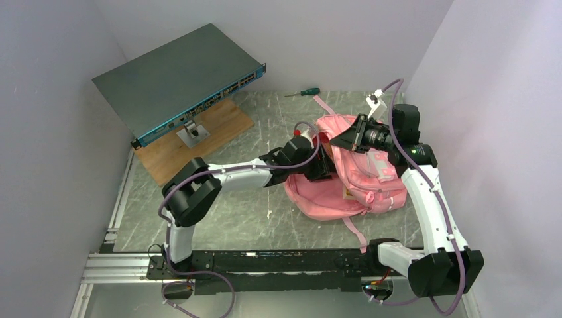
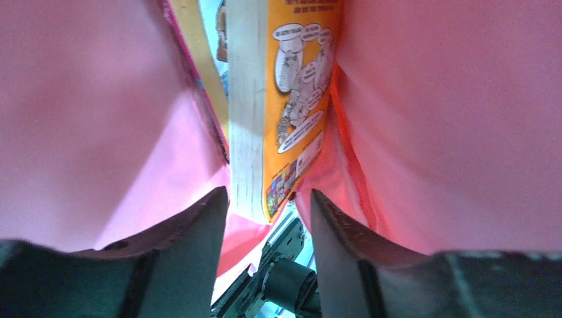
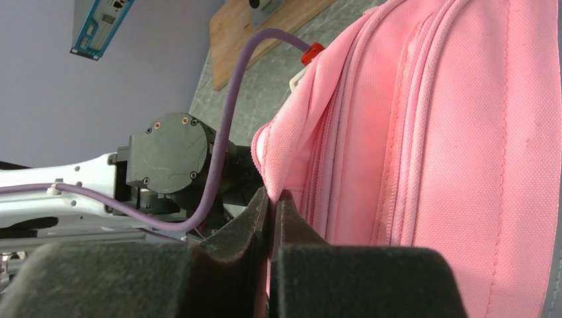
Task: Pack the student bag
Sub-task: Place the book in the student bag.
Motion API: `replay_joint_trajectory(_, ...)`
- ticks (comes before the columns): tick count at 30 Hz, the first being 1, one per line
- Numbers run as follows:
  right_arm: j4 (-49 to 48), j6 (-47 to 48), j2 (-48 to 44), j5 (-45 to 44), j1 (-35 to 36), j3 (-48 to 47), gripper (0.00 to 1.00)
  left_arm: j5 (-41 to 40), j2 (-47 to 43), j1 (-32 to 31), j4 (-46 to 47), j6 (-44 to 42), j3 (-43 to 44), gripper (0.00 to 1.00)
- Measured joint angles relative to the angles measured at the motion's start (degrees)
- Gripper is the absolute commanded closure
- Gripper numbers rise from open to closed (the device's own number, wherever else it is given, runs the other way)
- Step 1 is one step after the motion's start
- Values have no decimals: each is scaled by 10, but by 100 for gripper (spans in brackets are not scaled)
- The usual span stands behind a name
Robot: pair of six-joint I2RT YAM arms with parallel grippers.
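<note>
Left pincer [image 2: 265, 199] agape astride an orange book [image 2: 291, 79] — wrist view only; right pincer [image 3: 272, 195] tight on student bag [image 3: 431, 132] rim

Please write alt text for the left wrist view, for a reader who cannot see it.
A book with an orange cover stands between the pink walls of the bag, its lower end between two dark fingers set apart; whether they grip it is unclear.
</note>
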State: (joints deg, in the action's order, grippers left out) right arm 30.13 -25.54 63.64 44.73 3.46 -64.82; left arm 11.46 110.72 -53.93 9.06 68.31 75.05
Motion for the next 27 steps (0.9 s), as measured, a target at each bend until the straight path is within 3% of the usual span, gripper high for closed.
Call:
replay_joint_trajectory(9, 0, 0, 0, -2, 0, 0, 100, 51, 95, -31, 27, 16, 76, 54)
replay_joint_trajectory(16, 3, 6, 0, -13, -3, 0, 100, 73, 127, -38, 8, 11, 123, 26)
replay_joint_trajectory(22, 18, 29, 0, -11, 1, 2, 100, 76, 10, -19, 18, -28, -25, 14)
replay_joint_trajectory(27, 19, 46, -1, 17, 4, 25, 95, 76, -169, -2, 22, -91, -160, 11)
